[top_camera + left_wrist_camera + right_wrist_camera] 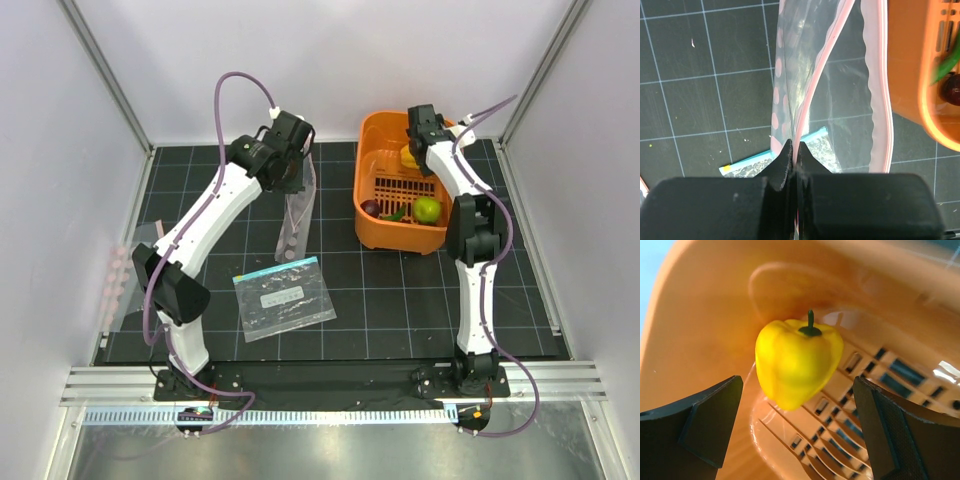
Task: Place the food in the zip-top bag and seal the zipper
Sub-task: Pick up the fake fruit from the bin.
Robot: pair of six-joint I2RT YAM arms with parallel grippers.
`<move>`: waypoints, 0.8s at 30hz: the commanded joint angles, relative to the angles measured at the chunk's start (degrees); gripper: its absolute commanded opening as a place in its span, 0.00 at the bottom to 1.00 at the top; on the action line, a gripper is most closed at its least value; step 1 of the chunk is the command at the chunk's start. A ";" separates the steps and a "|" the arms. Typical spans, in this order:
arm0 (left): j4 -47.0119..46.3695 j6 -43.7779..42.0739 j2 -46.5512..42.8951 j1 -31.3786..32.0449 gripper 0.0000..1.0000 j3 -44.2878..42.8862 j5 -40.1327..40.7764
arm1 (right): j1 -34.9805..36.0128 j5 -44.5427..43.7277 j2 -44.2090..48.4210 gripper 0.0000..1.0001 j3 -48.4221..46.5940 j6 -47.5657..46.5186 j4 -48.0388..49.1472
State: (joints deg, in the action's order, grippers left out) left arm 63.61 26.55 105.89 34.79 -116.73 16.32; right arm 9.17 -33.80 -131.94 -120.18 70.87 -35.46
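Two white arms work over one black gridded mat point(400, 290), and there are three bags, one basket and four pieces of toy food. The left gripper point(792, 150) has its two black fingers pressed together on the mouth edge of the clear zip-top bag point(840, 115), a thin, glossy, wrinkled film printed with pink dots, which hangs from the grip above the mat, just left of the basket. Its narrow pink zipper point(815, 85) runs away from the fingers as two separate wavy strips, so the mouth gapes. The second bag, a flat clear pouch with a teal strip and white label point(284, 298), lies on the mat near the hanging bag. The rounded orange plastic basket point(400, 238), slotted across its floor, holds all the food: one smooth, lobed yellow pepper point(795, 360) with a dark green stem, one round green fruit point(428, 209), one dark maroon piece point(370, 207) and one slim green chili point(397, 213). The right gripper point(797, 385) is down inside the basket with its two dark fingers spread wide on either side of the pepper; they seem to stand clear of it, though the close view leaves that uncertain
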 commanded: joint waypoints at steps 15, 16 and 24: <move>0.37 1.67 0.55 0.02 0.00 -5.62 0.56 | -2.67 1.37 -9.48 0.70 -9.99 2.89 3.64; 0.37 1.49 0.55 0.02 0.00 -5.62 0.65 | -2.58 1.72 -8.95 0.67 -9.64 1.48 4.17; 1.60 -0.70 0.64 0.02 0.00 -7.55 0.73 | -1.00 6.02 3.25 0.44 3.09 -8.72 13.30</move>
State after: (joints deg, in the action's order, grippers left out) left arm 64.93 26.76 106.39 34.79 -120.88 16.47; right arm 6.94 -29.45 -137.12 -120.42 67.26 -28.18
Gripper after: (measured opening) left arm 0.011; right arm 0.788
